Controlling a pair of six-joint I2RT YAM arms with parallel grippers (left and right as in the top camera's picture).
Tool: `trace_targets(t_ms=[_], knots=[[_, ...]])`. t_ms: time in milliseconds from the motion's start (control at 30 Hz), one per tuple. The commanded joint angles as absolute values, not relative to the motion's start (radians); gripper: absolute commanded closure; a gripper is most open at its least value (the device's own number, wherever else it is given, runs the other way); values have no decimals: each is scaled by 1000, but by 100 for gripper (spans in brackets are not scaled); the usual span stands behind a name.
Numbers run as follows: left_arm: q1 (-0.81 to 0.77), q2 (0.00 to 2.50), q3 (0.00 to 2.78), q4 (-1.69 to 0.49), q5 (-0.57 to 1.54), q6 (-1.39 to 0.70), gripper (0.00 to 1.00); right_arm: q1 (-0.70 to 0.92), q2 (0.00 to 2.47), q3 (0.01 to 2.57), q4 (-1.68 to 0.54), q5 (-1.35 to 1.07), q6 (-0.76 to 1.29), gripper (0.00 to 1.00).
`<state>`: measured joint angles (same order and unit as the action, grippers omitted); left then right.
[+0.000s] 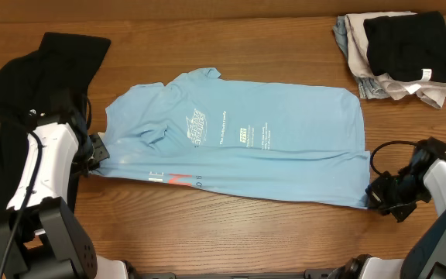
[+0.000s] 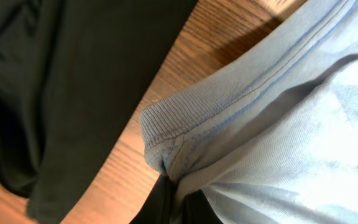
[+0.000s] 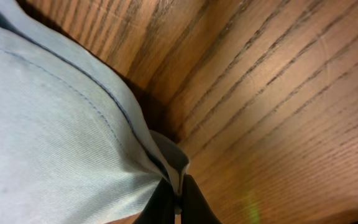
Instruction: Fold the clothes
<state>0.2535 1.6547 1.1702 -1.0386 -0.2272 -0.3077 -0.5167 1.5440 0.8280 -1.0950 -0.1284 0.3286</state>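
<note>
The light blue T-shirt (image 1: pixel 238 143) lies spread across the wooden table, folded lengthwise, with small white print on top and red-orange lettering at its near edge. My left gripper (image 1: pixel 97 149) is shut on the shirt's left end; the left wrist view shows the ribbed hem (image 2: pixel 166 134) bunched between the black fingers (image 2: pixel 160 202). My right gripper (image 1: pixel 372 194) is shut on the shirt's near right corner, where a fold of the hem (image 3: pixel 173 158) is pinched between the fingers (image 3: pixel 194 202).
A black garment (image 1: pixel 29 93) lies at the far left, under and behind the left arm. A pile of folded clothes (image 1: pixel 401 54), black on top, sits at the back right corner.
</note>
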Motion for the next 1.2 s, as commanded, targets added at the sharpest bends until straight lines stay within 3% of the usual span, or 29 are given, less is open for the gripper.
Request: trace_targets(t_ms=[0, 367, 567, 700, 833, 967, 1133, 1167], knots=[[262, 1662, 1223, -1083, -316, -292, 96, -526, 1547, 872, -1108, -130, 322, 96], [262, 1662, 1232, -1174, -369, -319, 96, -539, 1507, 891, -1143, -171, 323, 96], [261, 1662, 1222, -1206, -189, -329, 95, -539, 1507, 891, -1138, -187, 318, 96], [262, 1662, 1211, -1208, -190, -329, 90, -539, 1507, 891, -1128, -170, 315, 96], [262, 1662, 1211, -1217, -190, -329, 69, -539, 1507, 891, -1118, -131, 315, 96], [262, 1662, 1211, -1220, -191, -303, 33, -539, 1507, 891, -1105, -132, 315, 88], [262, 1662, 1211, -1214, -215, -291, 15, -540, 1507, 899, -1103, -133, 321, 77], [262, 1662, 1211, -1211, -222, -291, 10, -540, 1507, 907, -1105, -135, 323, 69]])
